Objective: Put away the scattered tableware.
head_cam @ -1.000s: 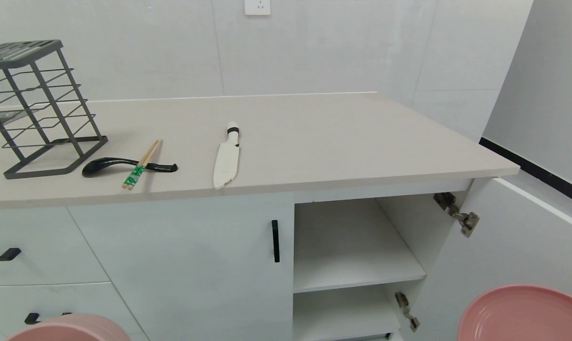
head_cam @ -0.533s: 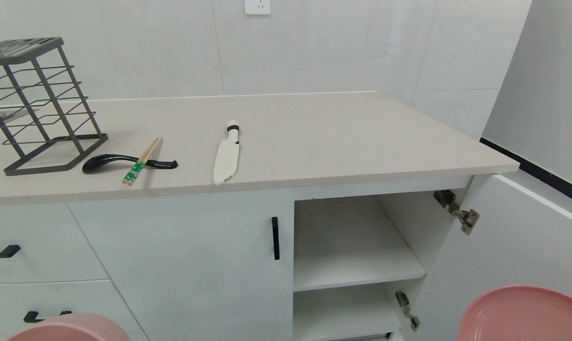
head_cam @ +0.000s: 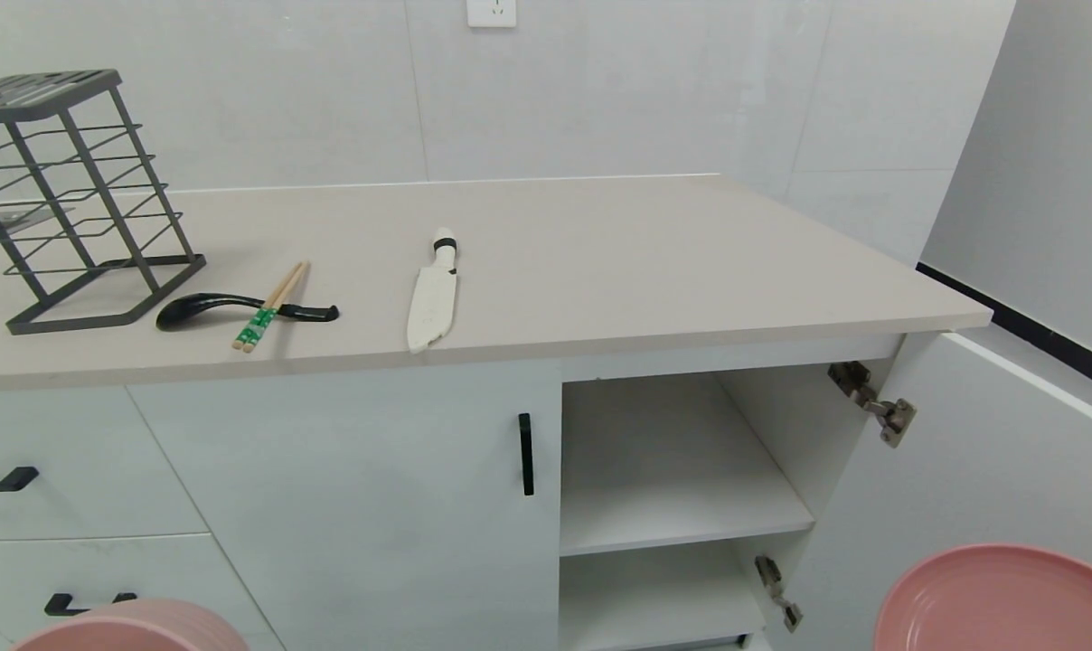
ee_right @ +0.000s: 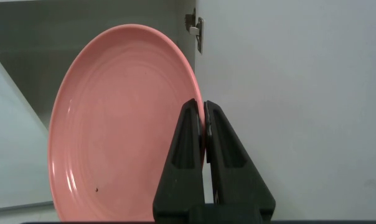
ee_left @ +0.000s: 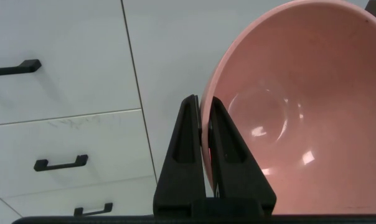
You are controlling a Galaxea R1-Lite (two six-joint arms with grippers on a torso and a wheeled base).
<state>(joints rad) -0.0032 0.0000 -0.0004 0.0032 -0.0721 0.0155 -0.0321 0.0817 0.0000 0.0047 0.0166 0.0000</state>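
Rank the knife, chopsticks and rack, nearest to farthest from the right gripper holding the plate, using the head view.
1. Knife, middle of the counter, nearest the right gripper and its plate at the lower right.
2. Chopsticks, farther left, lying across the spoon.
3. Rack, at the far left.

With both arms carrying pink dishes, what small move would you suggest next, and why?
Probably ease the right gripper forward toward the upper shelf: its jaws are shut on the rim of the plate, and the door stands open. The left gripper can wait with its bowl.
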